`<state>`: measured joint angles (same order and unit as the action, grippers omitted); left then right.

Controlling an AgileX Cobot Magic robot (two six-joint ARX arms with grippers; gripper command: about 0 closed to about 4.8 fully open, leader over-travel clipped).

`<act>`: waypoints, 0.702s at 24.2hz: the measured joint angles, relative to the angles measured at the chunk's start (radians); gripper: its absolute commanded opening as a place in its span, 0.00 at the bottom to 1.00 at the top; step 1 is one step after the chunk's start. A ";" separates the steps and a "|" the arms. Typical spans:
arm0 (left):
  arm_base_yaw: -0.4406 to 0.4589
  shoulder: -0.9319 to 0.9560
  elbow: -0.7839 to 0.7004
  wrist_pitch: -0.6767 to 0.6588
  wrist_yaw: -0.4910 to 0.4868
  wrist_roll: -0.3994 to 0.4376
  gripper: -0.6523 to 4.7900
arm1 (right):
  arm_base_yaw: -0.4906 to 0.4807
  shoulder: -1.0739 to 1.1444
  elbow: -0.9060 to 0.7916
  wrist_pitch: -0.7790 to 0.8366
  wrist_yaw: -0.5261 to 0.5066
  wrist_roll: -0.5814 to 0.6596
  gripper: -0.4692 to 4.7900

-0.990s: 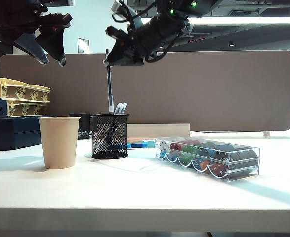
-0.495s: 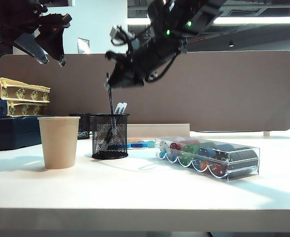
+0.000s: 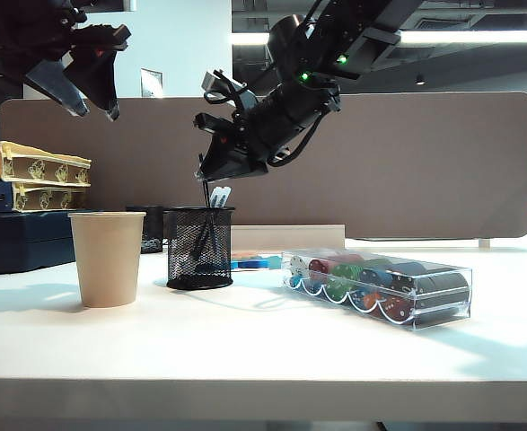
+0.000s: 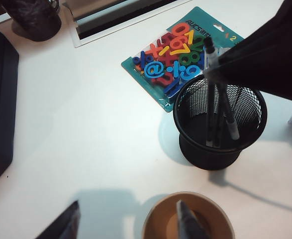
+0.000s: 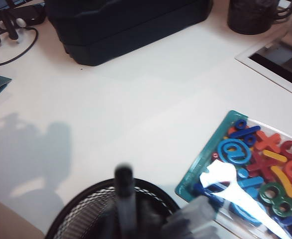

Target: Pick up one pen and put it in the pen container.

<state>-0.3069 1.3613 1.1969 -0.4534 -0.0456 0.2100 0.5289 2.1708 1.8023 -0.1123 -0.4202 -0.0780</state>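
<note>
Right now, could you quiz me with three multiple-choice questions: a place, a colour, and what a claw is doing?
1. The right claw is: A) just above the mesh cup B) over the chip box C) on the table.
2. The paper cup is: A) blue B) beige C) black.
3. The left claw, raised above the paper cup, is: A) gripping a pen B) holding the cup C) open, empty.
Answers: 1 A, it hovers over the rim, the pen standing inside; 2 B, plain beige; 3 C, its fingers stand apart with nothing between.
</note>
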 measured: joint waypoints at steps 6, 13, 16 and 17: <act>0.000 0.000 0.000 0.000 0.000 0.000 0.57 | -0.002 0.000 0.000 0.000 0.001 0.001 0.31; 0.000 0.000 0.000 0.000 0.000 0.000 0.57 | -0.005 -0.003 0.008 -0.010 0.001 0.001 0.31; 0.000 0.000 0.000 0.000 0.000 0.000 0.57 | -0.016 -0.040 0.009 -0.013 0.001 0.001 0.31; 0.000 0.000 0.000 0.000 0.000 0.001 0.57 | -0.026 -0.065 0.009 -0.012 0.001 0.001 0.31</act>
<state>-0.3065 1.3613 1.1969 -0.4534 -0.0456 0.2108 0.5030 2.1059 1.8111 -0.1246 -0.4191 -0.0772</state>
